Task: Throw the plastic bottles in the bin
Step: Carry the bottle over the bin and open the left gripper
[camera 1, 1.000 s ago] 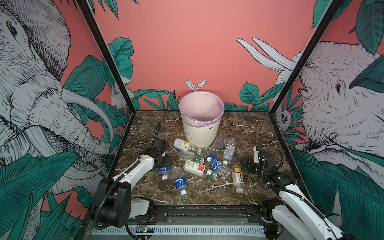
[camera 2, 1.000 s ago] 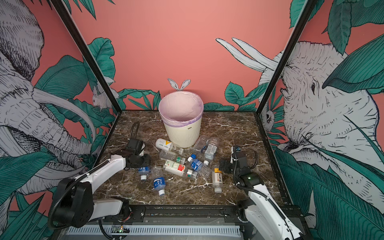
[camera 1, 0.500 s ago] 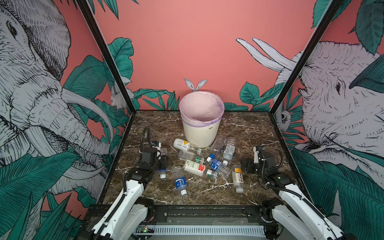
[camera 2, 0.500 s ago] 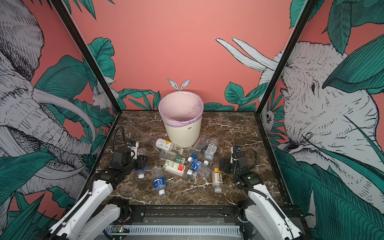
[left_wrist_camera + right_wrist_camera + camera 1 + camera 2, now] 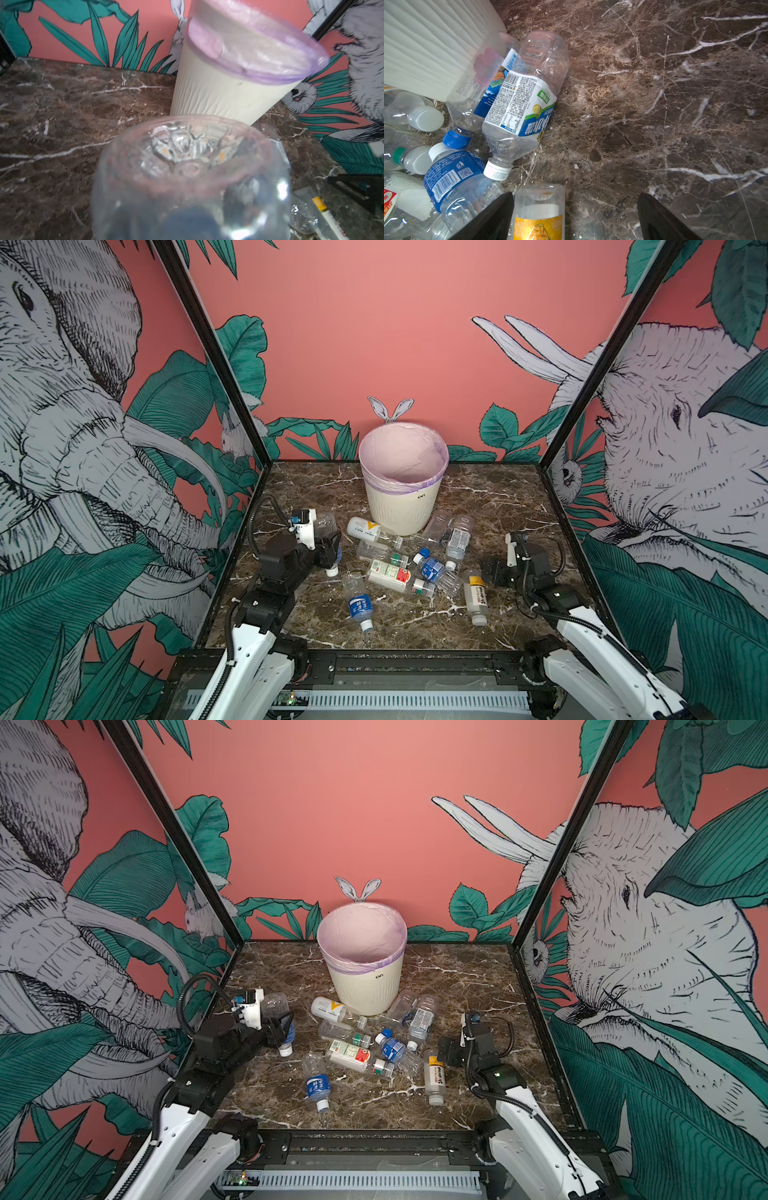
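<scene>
Left of the bin (image 5: 401,497), left tool (image 5: 329,548) grips a clear bottle (image 5: 325,523) (cap down), right tool (image 5: 489,572) wide open

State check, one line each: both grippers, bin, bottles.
bin: upright, bag-lined, no bottle visible inside
held bottle: clear, cap-down, left of the bin
left gripper: shut on the held bottle
right gripper: open, gripping nothing
loose bottles: lying on the table before the bin

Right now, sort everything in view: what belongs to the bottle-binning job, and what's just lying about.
Job: bin; left gripper, fingers shut on a clear bottle; right gripper, fingers open; loose bottles heaped before the bin.
Just there: marble tabletop; mural walls; black frame posts.
</scene>
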Tool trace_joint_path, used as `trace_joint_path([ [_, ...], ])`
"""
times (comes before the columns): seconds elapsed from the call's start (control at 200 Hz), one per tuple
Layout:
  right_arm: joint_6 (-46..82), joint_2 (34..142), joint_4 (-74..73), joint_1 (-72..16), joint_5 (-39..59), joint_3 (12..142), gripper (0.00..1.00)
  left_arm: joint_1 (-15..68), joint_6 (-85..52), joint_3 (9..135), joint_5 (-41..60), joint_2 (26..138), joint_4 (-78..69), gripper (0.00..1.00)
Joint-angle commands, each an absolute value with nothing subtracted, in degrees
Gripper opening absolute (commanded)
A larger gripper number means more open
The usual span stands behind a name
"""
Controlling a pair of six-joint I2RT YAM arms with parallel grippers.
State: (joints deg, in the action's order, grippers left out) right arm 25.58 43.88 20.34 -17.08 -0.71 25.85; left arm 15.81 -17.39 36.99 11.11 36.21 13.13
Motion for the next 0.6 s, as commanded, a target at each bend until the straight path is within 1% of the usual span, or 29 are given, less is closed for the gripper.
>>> trace_joint_path([
  [0.0,26.19,43.36,18.65,-16.88,-0.44,25.19,0.95,17.26,-18.87,45.76,13.02,40.67,5.38,0.48],
  [0.08,26.20,42.85,18.66,-16.88,-0.44,24.99,0.95,18.74,-18.75,53.18,13.62,47.35,1.95,0.48],
  [0.145,26.19,42.48,18.76,-16.88,-0.44,24.90,0.95,20.44,-17.58,60.91,13.96,54.90,0.42,0.48],
  [0.315,26.31,41.92,18.75,-16.88,-0.44,24.78,0.95,23.55,-16.95,89.52,17.25,80.06,1.47,0.49],
  [0.335,26.28,41.88,18.83,-16.88,-0.44,24.79,0.95,23.57,-17.29,92.57,17.74,82.88,1.60,0.51],
  [0.36,26.30,41.90,18.85,-16.88,-0.46,24.77,0.95,23.51,-17.64,96.71,17.92,86.31,2.56,0.60],
  [0.38,26.28,41.84,18.97,-16.88,-0.44,24.78,0.95,23.55,-17.68,100.03,17.41,88.46,4.07,0.71],
  [0.395,26.28,41.84,19.01,-16.88,-0.44,24.80,0.95,23.55,-17.59,102.24,16.73,90.59,5.67,0.83],
  [0.4,26.28,41.84,19.04,-16.88,-0.44,24.83,0.95,23.55,-17.50,103.20,16.63,90.91,6.18,0.85],
  [0.41,26.28,41.81,19.07,-16.88,-0.42,24.84,0.95,23.55,-17.27,104.70,16.02,92.34,7.21,0.95],
  [0.42,26.24,41.76,19.14,-16.88,-0.37,24.84,0.95,23.55,-17.13,106.22,15.65,93.55,8.15,0.98],
  [0.51,26.19,41.53,19.47,-16.90,-0.26,24.80,0.95,23.55,-15.72,117.33,12.27,100.83,14.78,1.00],
  [0.595,26.19,41.48,19.45,-16.90,-0.20,24.85,0.96,23.44,-15.26,121.76,13.85,102.96,14.79,1.00],
])
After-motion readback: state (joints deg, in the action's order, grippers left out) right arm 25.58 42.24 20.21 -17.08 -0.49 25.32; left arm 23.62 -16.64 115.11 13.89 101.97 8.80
